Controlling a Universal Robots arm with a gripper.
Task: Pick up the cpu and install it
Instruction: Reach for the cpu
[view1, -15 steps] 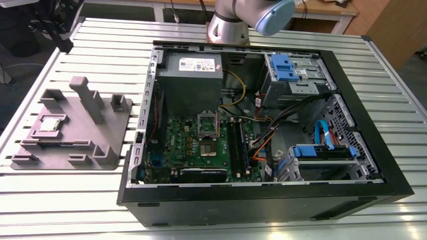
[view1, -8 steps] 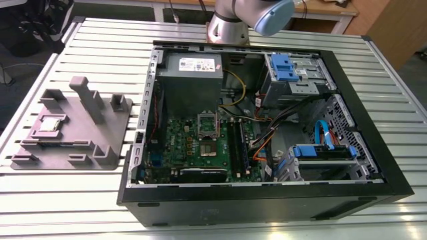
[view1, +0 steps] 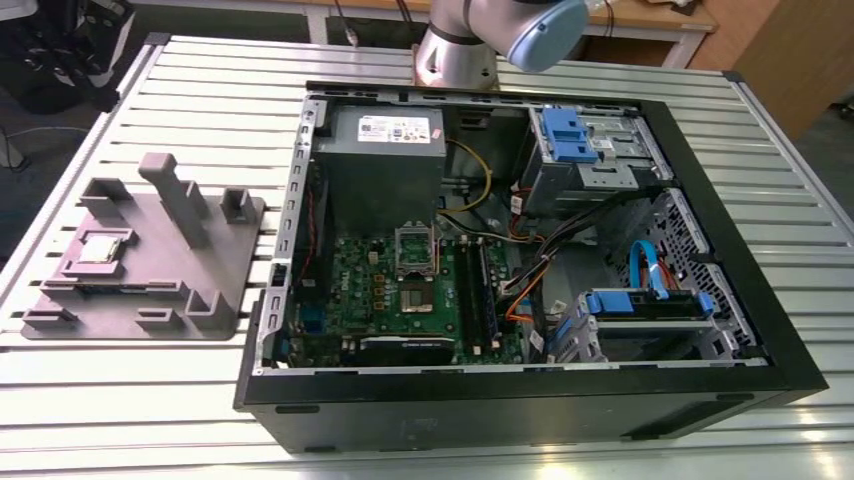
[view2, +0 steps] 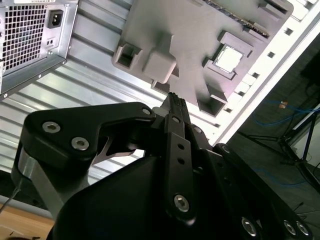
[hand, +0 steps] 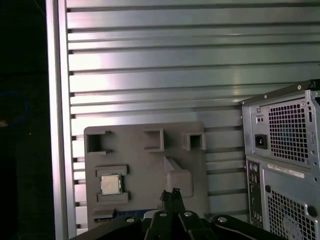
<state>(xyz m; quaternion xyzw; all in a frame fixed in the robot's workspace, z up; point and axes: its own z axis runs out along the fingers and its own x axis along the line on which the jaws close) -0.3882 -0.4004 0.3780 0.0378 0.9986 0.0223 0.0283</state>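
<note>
The cpu (view1: 104, 248) is a small silvery square lying flat in a recess of the grey fixture plate (view1: 200, 270), at the exterior view's left. Both wrist views look down on the cpu (view2: 229, 59) (hand: 111, 184) from well above. My gripper (hand: 170, 193) hangs high over the plate, off to one side of the chip and not touching it. Its thin black fingers (view2: 173, 107) are pressed together with nothing between them. The green motherboard (view1: 387, 300) lies inside the open computer case (view1: 534, 400), with its socket frame (view1: 415, 250) standing upright.
The case and plate rest on a ribbed metal table (view1: 147, 400). The plate carries upright posts (view1: 174, 195). The case holds a power supply (view1: 380, 150), blue drive brackets (view1: 567, 130) and loose cables (view1: 534, 270). The table's edge (hand: 56, 120) runs beside the plate.
</note>
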